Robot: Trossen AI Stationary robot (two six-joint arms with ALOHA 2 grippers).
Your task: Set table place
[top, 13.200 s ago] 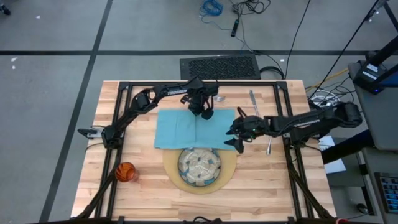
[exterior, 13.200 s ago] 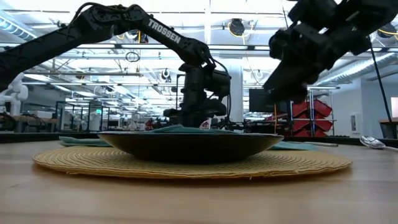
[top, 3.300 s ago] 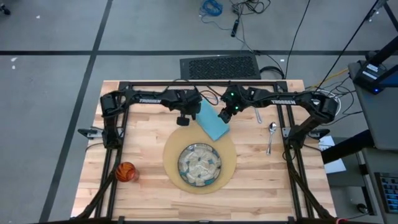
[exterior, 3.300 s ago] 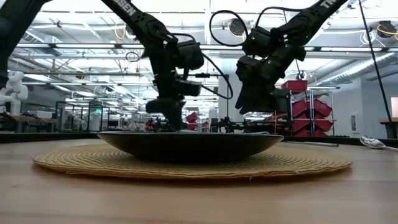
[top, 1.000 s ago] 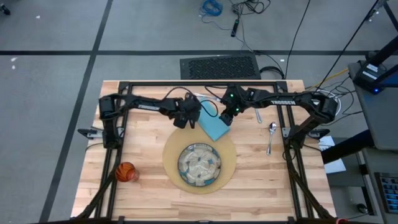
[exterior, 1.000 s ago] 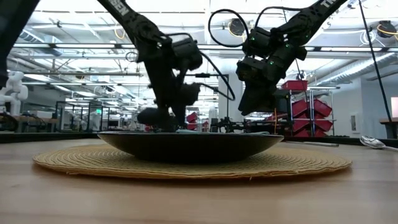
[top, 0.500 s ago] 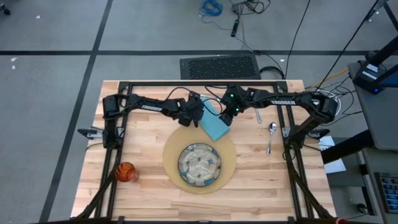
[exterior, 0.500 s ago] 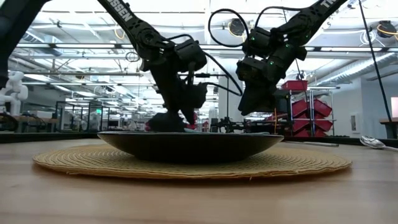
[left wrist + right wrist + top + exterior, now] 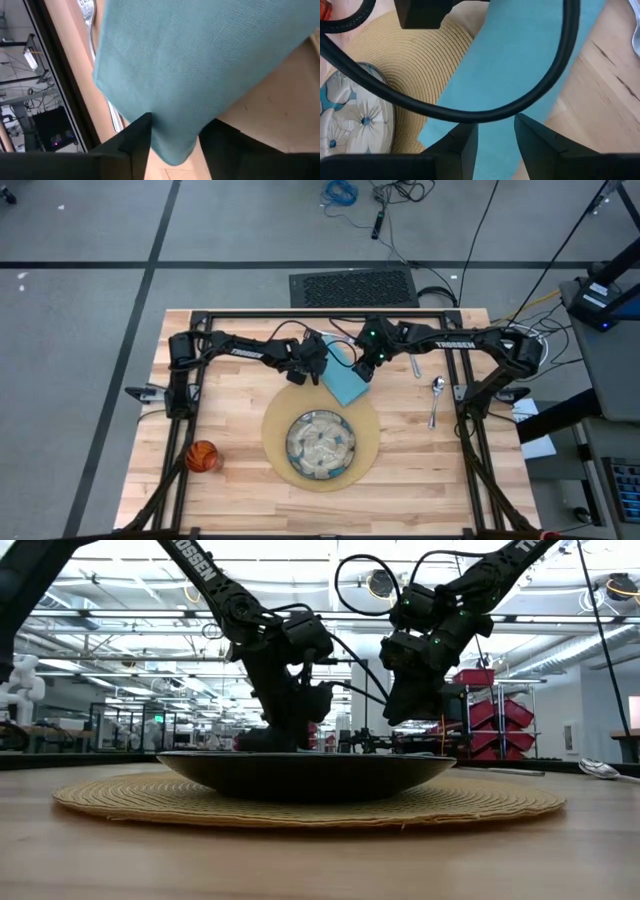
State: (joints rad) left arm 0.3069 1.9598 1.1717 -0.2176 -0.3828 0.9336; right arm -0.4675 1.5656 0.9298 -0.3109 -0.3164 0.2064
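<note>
The light-blue napkin (image 9: 343, 377), folded into a narrow strip, lies slantwise behind the round tan mat (image 9: 276, 420), its near corner over the mat's far edge. My left gripper (image 9: 318, 366) stands at the napkin's left side and my right gripper (image 9: 366, 368) at its right side, neither shut on it. The patterned plate (image 9: 320, 445) sits in the middle of the mat. The orange cup (image 9: 202, 455) stands near the table's left edge. A spoon (image 9: 435, 395) and other cutlery (image 9: 414, 365) lie at the far right. In the low view the plate hides the napkin. My left gripper has a corner of the folded napkin (image 9: 172, 142) between its two fingers (image 9: 141, 132), several layers thick. The fingers slant down onto it from the table's left. The rest of the cloth spreads away from the fingers. My right gripper hovers part open over the napkin's right edge (image 9: 495, 120), slanting down from the table's right. The strip runs away from the fingers, and its far part (image 9: 440, 135) lies on the bare wood.
A black metal frame (image 9: 320, 316) runs along the table's far edge and down both sides. A black cable (image 9: 470, 112) loops across the right wrist view. Bare wood lies to the left of the mat and along the near edge.
My left gripper has moved toward the table's right and a little down, up to the napkin's left side. My right gripper and the napkin have kept still.
</note>
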